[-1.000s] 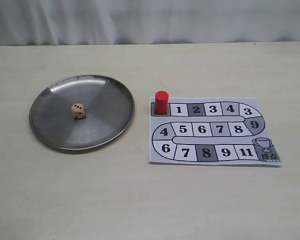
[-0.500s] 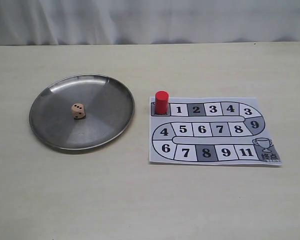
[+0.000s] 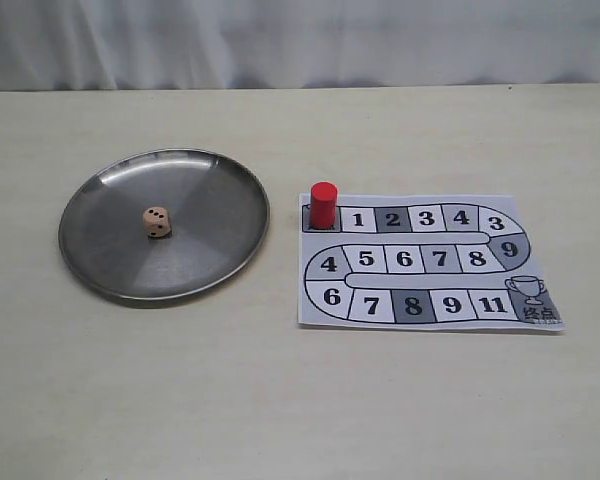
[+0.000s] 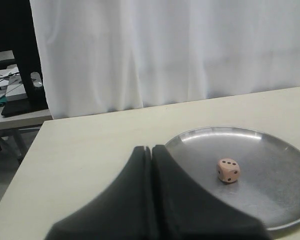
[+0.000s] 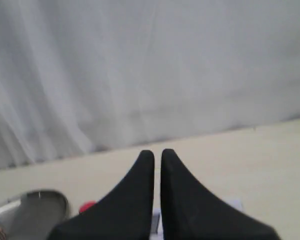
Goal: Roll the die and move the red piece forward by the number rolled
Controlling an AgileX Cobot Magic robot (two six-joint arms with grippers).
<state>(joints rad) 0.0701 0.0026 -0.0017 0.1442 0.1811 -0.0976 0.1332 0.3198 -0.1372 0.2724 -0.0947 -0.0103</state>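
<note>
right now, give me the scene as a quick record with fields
die: small pale tan cube with black pips, resting in the round grey metal plate, three pips seemingly up
piece: red upright cylinder on the dark start square beside square 1
board: printed paper game track, flat on the beige table, right of the plate
left fingers: shut, holding nothing, clear of the die
right fingers: shut, holding nothing, clear of the piece

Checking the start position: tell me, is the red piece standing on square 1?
No, the red piece stands on the dark unnumbered square beside square 1.
</note>
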